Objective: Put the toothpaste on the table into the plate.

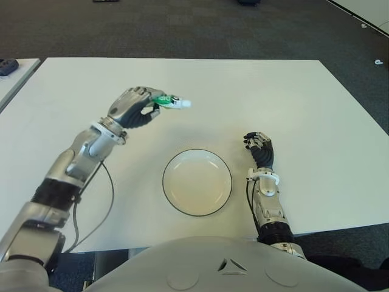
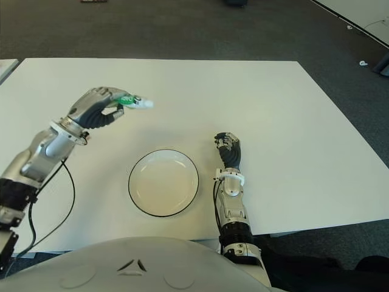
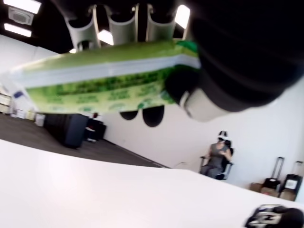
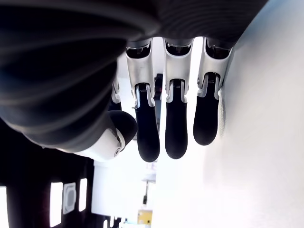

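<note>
Left robot hand is raised above the white desk, on the robot's left and beyond the plate, with its fingers clenched around one toothpaste tube. In the eye views the tube's long axis runs roughly level and sideways: its white end sticks out of the fist toward the robot's right, while the green body is buried among the dark fingers. The left wrist view shows the same tube close up, green with a white stripe along its length, pinned between the thumb and the fingers above it, clear of the desk below.

One plate, round and white with a dark rim, sits on the desk near the robot's front edge, between the two arms. The toothpaste is not over it; it hangs further out and toward the robot's left of the plate.

Right robot hand shows just to the robot's right of the plate. In its wrist view the fingers are half curled, side by side, gripping nothing.

A seated person is visible far off in the left wrist view. Dark carpet surrounds the desk.
</note>
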